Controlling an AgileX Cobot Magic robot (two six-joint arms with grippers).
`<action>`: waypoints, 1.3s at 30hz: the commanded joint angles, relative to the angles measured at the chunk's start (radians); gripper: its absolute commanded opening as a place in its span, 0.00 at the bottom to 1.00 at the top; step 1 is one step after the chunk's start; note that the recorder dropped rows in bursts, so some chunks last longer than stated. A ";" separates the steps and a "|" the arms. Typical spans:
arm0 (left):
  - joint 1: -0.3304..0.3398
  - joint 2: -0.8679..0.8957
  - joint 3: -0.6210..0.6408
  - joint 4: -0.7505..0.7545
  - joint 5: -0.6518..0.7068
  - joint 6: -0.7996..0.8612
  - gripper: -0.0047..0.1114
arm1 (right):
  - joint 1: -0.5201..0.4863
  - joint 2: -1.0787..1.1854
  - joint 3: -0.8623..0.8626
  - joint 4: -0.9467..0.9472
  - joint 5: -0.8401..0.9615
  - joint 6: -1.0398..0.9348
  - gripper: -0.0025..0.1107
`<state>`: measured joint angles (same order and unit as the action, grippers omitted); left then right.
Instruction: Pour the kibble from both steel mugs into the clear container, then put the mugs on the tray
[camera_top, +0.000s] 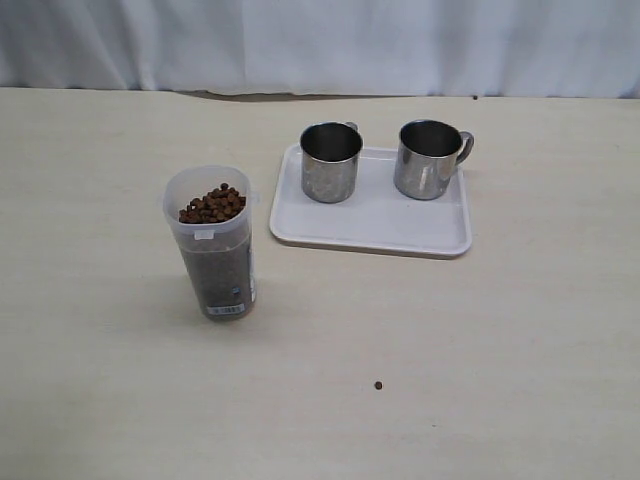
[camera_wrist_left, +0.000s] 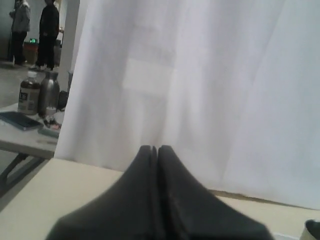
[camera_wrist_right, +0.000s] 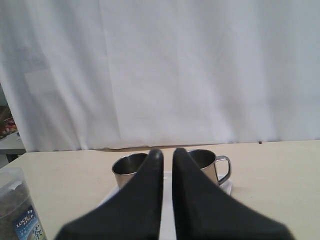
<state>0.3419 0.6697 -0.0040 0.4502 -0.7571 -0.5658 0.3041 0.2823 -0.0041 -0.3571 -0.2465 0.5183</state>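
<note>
Kibble (camera_top: 212, 204), dark brown and round, is heaped below the rim of the clear container (camera_top: 212, 250). The container stands upright on the pale table (camera_top: 480, 330), left of centre in the exterior view. Through the frosted wall the pellets show as a grey-brown mass reaching down to the small label (camera_top: 226, 309) near the base. One stray pellet (camera_top: 378, 385) lies alone on the table, well in front of everything else.

Right of the container, and apart from it, lies the white tray (camera_top: 385, 222), flat on the table with both mugs on it. The first steel mug (camera_top: 330, 162) stands upright at the tray's back left, its handle barely showing behind it. The second steel mug (camera_top: 429, 160) stands upright at the back right, its loop handle turned to the right. The two do not touch, and their insides show bare steel.

The left gripper (camera_wrist_left: 157, 148) is held over the table edge, pointing toward the white curtain (camera_wrist_left: 210, 90). Its dark fingers are pressed flat together and nothing is between them.

The right gripper (camera_wrist_right: 167, 152) points level over the tray toward the two mugs and the curtain beyond, with the container at the edge of its view. Its fingers stand a thin slit apart, parallel, and grip nothing.
</note>
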 joint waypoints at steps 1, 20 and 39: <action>-0.064 -0.204 0.004 -0.019 0.134 0.004 0.04 | 0.001 -0.006 0.004 0.008 0.009 -0.002 0.07; -0.165 -0.639 0.004 -0.017 0.558 -0.040 0.04 | 0.001 -0.006 0.004 0.008 0.009 -0.002 0.07; -0.238 -0.670 0.004 -0.055 0.712 -0.041 0.04 | 0.001 -0.011 0.004 0.008 0.009 -0.002 0.07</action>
<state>0.1129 0.0064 -0.0034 0.4386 -0.0428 -0.5994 0.3041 0.2746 -0.0041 -0.3571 -0.2445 0.5183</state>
